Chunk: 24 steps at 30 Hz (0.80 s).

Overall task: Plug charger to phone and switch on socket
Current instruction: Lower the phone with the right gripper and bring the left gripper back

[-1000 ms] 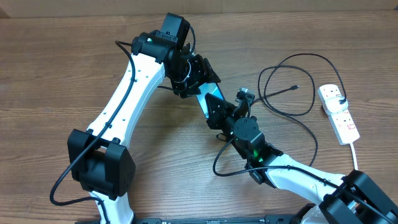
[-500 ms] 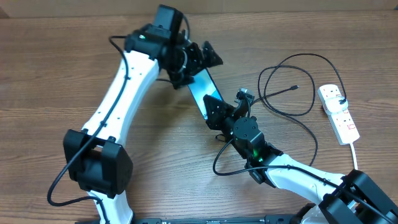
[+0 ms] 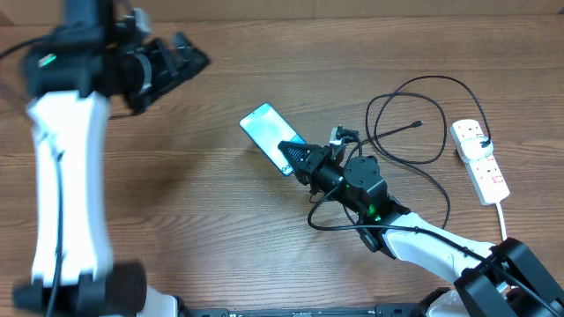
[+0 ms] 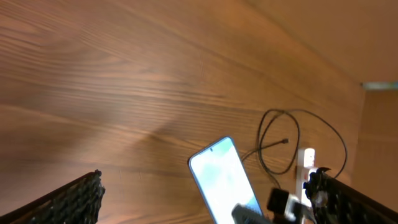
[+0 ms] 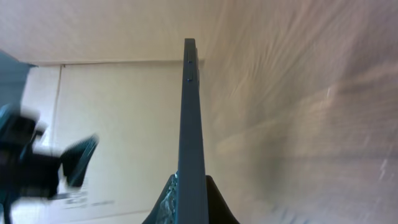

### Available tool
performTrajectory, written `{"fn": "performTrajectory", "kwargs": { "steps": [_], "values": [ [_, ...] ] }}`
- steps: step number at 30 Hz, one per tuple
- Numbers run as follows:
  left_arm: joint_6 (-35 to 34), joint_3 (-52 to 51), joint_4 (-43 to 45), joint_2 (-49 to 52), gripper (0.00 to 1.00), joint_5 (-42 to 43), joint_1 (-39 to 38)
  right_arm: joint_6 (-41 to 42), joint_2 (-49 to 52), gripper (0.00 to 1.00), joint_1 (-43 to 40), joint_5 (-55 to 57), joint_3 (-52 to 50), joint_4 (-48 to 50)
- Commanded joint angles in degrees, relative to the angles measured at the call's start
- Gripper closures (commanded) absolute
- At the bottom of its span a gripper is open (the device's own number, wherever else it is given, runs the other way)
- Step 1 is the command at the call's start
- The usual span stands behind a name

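Observation:
The phone (image 3: 266,129), with a light-blue screen, is at the table's middle. My right gripper (image 3: 297,159) is shut on its lower right end. In the right wrist view the phone (image 5: 191,118) is edge-on between the shut fingers (image 5: 190,202). My left gripper (image 3: 187,60) is open and empty, raised at the far upper left, well away from the phone. Its wrist view looks down on the phone (image 4: 222,180) between its spread fingers (image 4: 205,186). The charger's black cable (image 3: 398,157) loops right of the phone. Its connector tip (image 3: 419,123) lies loose. The white socket (image 3: 480,163) is at the right edge.
The socket's thick white cord (image 3: 505,220) runs toward the front right edge. A loop of black cable (image 3: 322,222) lies beside my right arm. The cable (image 4: 277,143) and the socket (image 4: 308,163) also show in the left wrist view.
My left gripper let go of the phone and swung up and far to the left. The phone stayed in my right gripper, and its free end turned to the left.

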Motion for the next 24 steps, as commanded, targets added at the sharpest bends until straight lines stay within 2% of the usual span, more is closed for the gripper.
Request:
{"fn": "performTrajectory", "kwargs": {
  "steps": [1,9,13,16,19,22,24],
  "values": [
    [3.93,1.77,-4.00,-7.96,0.01,-4.63,2.19,9.66,-0.85,0.96,-0.24,-4.24,1.38,1.46],
    [5.29,0.96,-18.03,-22.10,0.00,-16.09,4.13,10.64,-0.85,0.96,-0.24,-7.58,1.36,0.63],
    [4.00,-3.58,-19.02,-31.43,0.00,-20.72,4.13,10.67,-0.83,0.96,-0.24,-9.40,1.31,-0.09],
    [-1.33,-11.04,-19.17,-39.30,0.00,-24.96,4.13,10.62,-0.83,0.96,-0.24,-11.02,1.31,-0.09],
    [-7.78,-20.63,-18.58,-46.36,0.00,-25.16,4.13,10.40,-0.83,0.96,-0.28,-12.37,1.31,-0.07],
    [-14.45,-31.76,-15.32,-52.30,0.00,-20.79,4.13,10.43,-0.83,0.96,-0.39,-12.68,1.31,-0.07],
    [-18.53,-39.26,-10.62,-55.08,0.00,-13.86,4.13,10.43,-0.83,0.96,-0.39,-12.68,1.31,-0.07]
  ]
}}
